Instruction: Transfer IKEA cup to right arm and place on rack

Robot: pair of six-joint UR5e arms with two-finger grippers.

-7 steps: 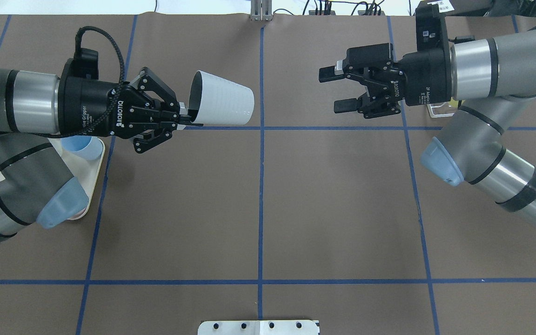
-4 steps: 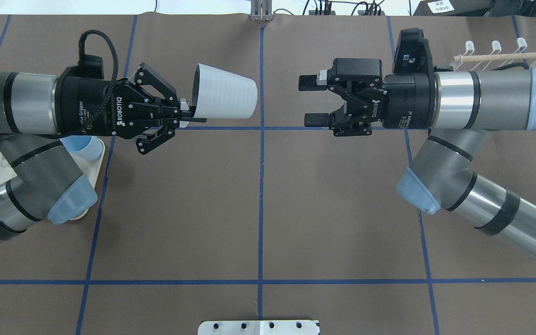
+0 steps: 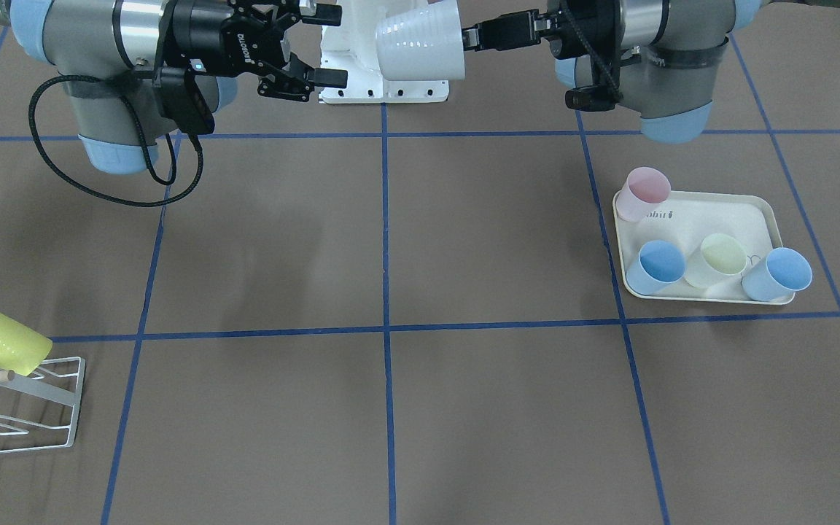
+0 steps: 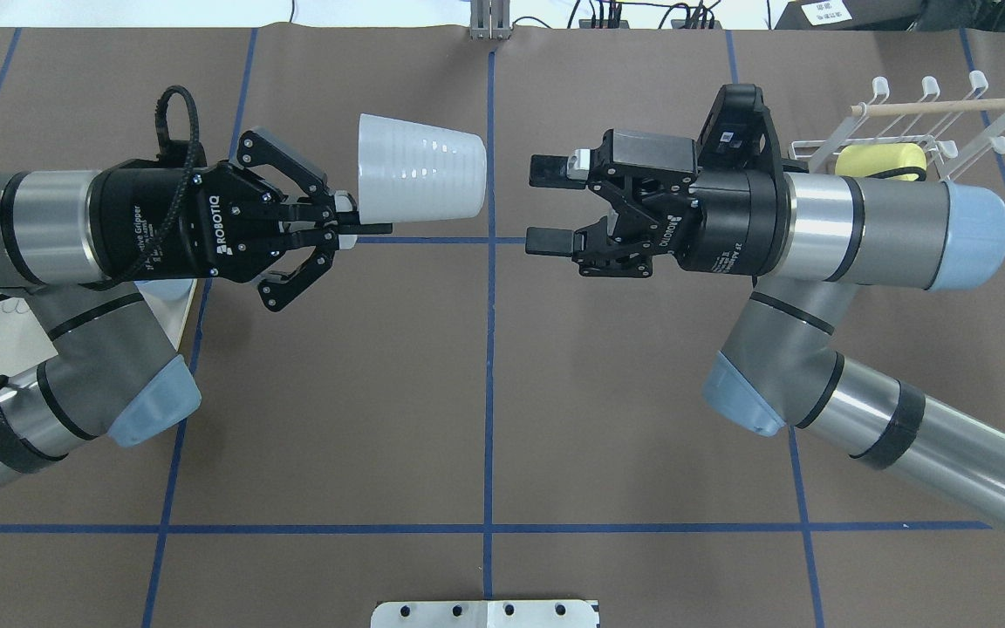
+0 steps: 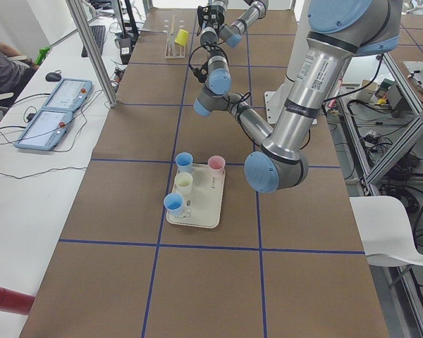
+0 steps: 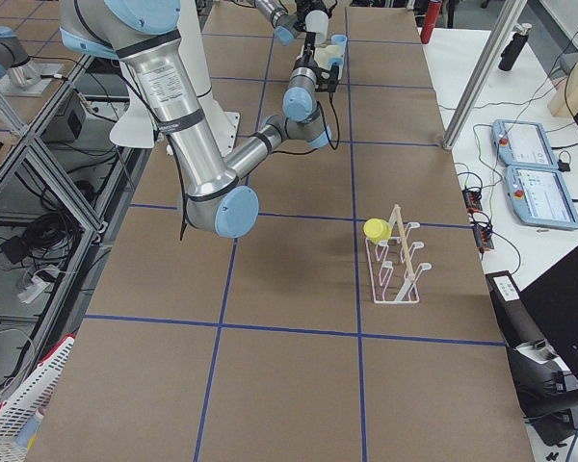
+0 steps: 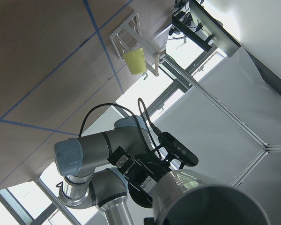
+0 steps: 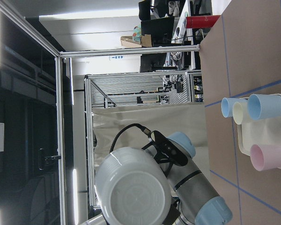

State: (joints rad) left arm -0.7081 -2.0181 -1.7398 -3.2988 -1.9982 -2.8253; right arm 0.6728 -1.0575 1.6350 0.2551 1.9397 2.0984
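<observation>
The white IKEA cup is held in the air over the far middle of the brown surface, just left of the central blue tape line in the overhead view. It lies on its side, with its mouth toward the left arm and its base toward the right arm.

The left end effector is closed tight on the cup's rim, its fingers pinching the wall at the mouth. The rest of the cup sticks out beyond the fingertips to the right.

The right end effector faces the cup from the other side of the centre line at about the same height. Its fingers are spread wide and hold nothing. A small gap separates the fingertips from the cup's base, so they are near it without touching. In the right wrist view the round base of the cup fills the lower middle, square to the camera.

The white wire rack with its wooden dowel stands at the far right of the surface, beyond the right arm and well apart from the white cup. A yellow cup hangs tilted on one of its prongs.

On the left side, a cream tray carries four upright cups: a pink cup at one corner, a blue cup, a pale yellow cup and a light blue cup in a row along the opposite edge.
</observation>
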